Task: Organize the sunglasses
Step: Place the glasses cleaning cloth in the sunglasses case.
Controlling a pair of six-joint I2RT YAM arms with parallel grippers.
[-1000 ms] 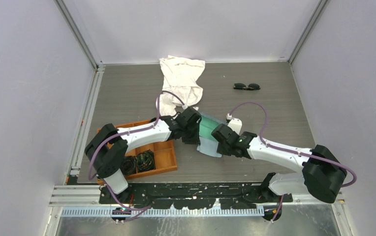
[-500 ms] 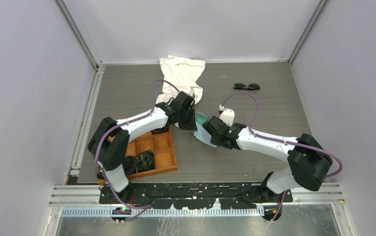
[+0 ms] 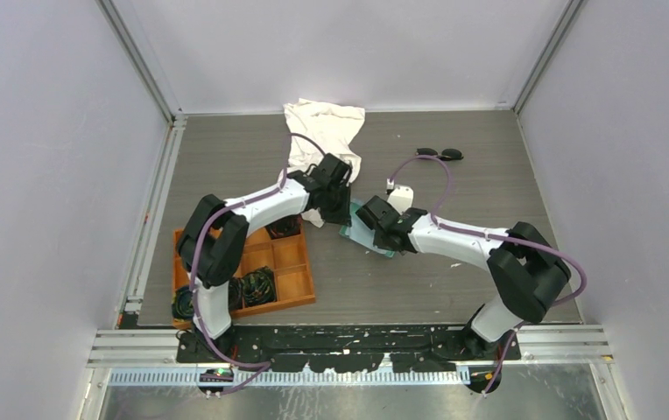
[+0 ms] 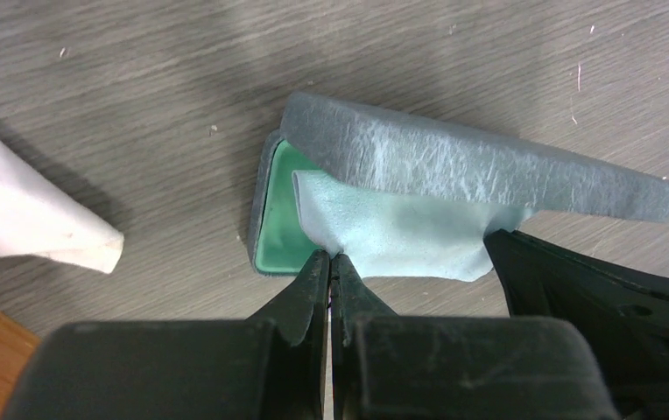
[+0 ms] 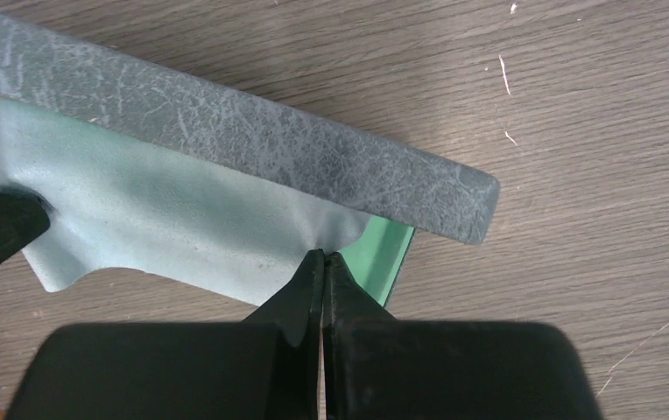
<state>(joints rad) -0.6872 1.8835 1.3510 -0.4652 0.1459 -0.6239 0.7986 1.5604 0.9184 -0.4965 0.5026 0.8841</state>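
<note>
The black sunglasses lie folded on the table at the back right, away from both arms. At mid-table sits the grey-blue glasses case, its lid raised over the mint-green lining. A pale mint cloth hangs out of the case. My left gripper is shut on one corner of that cloth. My right gripper is shut on the opposite corner, under the lid. In the top view the left gripper and the right gripper meet at the case.
A crumpled white cloth lies at the back, just behind the left gripper, and its corner shows in the left wrist view. An orange compartment tray with black coiled bundles stands at the near left.
Both arms have reached farther from their bases, and the case between them has stayed in about the same place. Both grippers stay shut.
</note>
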